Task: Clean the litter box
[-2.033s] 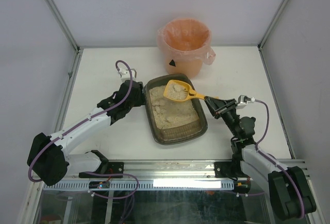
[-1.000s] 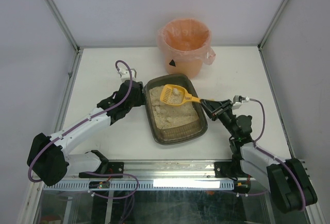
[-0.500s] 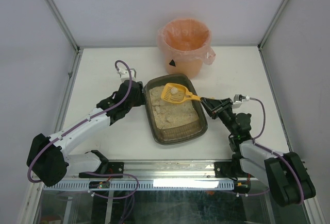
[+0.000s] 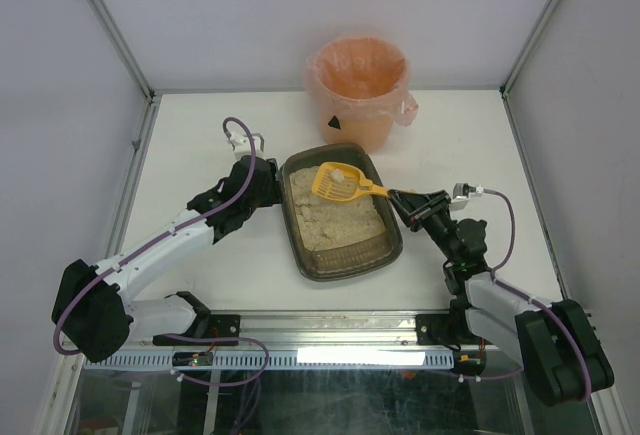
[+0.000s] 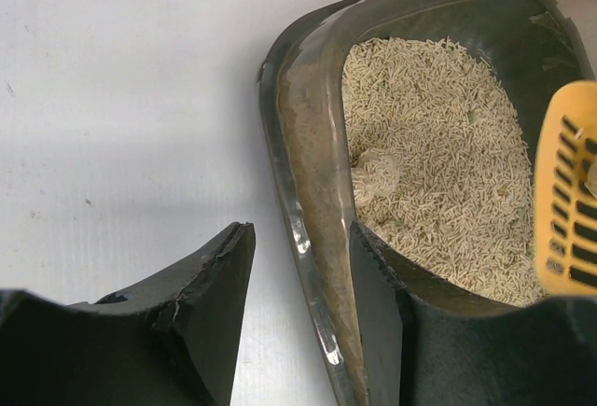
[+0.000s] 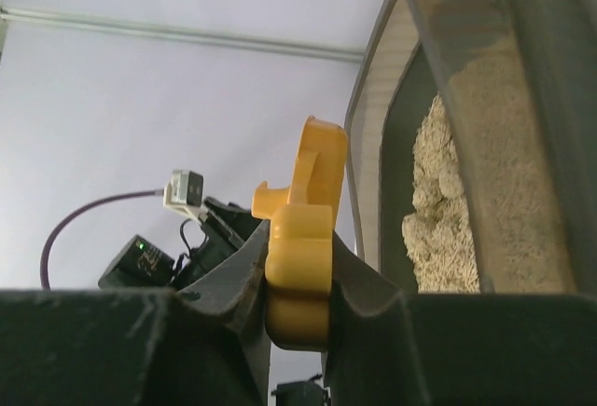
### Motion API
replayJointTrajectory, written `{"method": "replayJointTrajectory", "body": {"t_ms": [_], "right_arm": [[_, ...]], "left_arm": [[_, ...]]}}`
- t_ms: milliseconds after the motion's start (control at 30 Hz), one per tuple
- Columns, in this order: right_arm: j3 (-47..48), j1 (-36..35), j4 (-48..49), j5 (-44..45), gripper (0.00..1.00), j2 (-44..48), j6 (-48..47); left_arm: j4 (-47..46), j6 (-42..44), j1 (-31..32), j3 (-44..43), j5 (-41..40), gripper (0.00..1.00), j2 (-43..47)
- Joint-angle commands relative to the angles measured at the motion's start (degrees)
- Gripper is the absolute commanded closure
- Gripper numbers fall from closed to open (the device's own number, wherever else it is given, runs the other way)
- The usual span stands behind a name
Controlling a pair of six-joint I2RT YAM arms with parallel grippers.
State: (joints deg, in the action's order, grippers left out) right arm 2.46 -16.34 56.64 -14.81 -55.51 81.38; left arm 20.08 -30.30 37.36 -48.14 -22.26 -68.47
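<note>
The litter box (image 4: 346, 269), a dark tray of beige litter, lies mid-table. My left gripper (image 4: 272, 187) is open and straddles its left rim (image 5: 312, 191). The inner finger (image 5: 373, 303) is against the wall and the outer finger (image 5: 210, 313) stands off it. My right gripper (image 4: 405, 202) is shut on the handle of the yellow slotted scoop (image 4: 340, 182). It holds the head just above the litter at the box's far end, with a small pale clump (image 4: 337, 175) in it. The handle (image 6: 300, 257) sits pinched between the fingers. Another clump (image 5: 376, 171) lies in the litter.
The orange-pink bag-lined bucket (image 4: 360, 80) stands just beyond the box's far end at the back of the table. Grey walls and metal frame posts close the left, right and back sides. The scoop head (image 5: 569, 210) shows at the right of the left wrist view.
Two seconds ago the scoop was heaped with litter. It dipped and shifted left; now only a small pale clump lies in it. The left arm has not moved.
</note>
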Motion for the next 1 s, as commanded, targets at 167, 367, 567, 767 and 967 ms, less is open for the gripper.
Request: {"method": "replayJointTrajectory", "body": {"t_ms": [167,367,567,767,967], "right_arm": [[3.5,-2.1,0.4,-0.7,1.00,1.6,-2.3],[2.8,0.1,-3.4,-0.2,1.00,6.5,-1.4],[5.4,0.0,-12.4,0.7,1.00,13.7,-2.8],[16.4,0.0,-29.6,1.2,1.00,16.5,-4.4],[27.0,0.8,-34.4,1.8,1.00,12.1,-3.5]], "left_arm": [[-2.9,0.3,-0.8,0.2,-0.5,0.52,2.3],[-2.8,0.3,-0.9,0.3,-0.7,0.52,2.8],[-3.0,0.3,-1.1,0.5,-0.4,0.52,3.1],[-2.5,0.4,-1.1,0.0,-0.7,0.51,3.4],[-2.2,-0.3,-1.2,0.1,-0.9,0.49,3.9]]}}
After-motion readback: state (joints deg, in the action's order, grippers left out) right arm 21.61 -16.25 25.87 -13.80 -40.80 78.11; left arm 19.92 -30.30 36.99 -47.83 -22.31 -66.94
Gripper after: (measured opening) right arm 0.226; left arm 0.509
